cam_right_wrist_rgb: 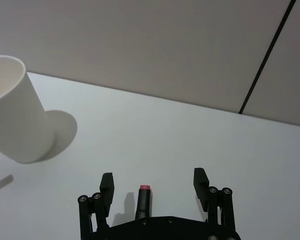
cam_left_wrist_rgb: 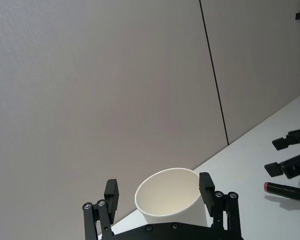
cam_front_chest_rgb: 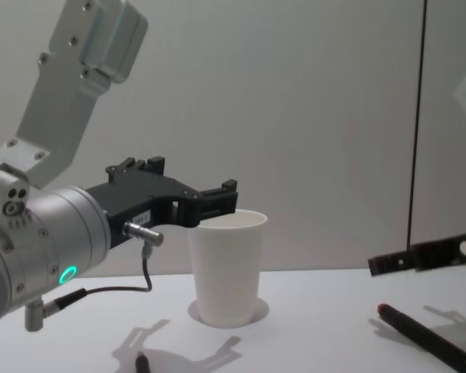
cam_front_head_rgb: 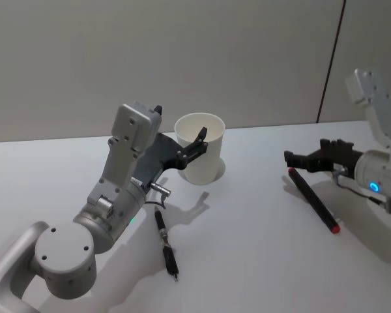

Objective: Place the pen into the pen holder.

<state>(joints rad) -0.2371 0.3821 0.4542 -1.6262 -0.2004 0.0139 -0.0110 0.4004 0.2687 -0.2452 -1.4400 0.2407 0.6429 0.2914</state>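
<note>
Pen (cam_front_head_rgb: 313, 200) lies flat on the white table (cam_front_head_rgb: 247, 274), well right of the upright paper cup (cam_front_head_rgb: 202, 163). Right gripper (cam_right_wrist_rgb: 153, 177) hangs over one end, fingers spread; left gripper (cam_left_wrist_rgb: 159, 185), also released, straddles the cup's rim

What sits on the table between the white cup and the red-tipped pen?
Nothing. The stretch of table between the pen holder and the pen is bare white surface, as the head view shows and the chest view confirms.
</note>
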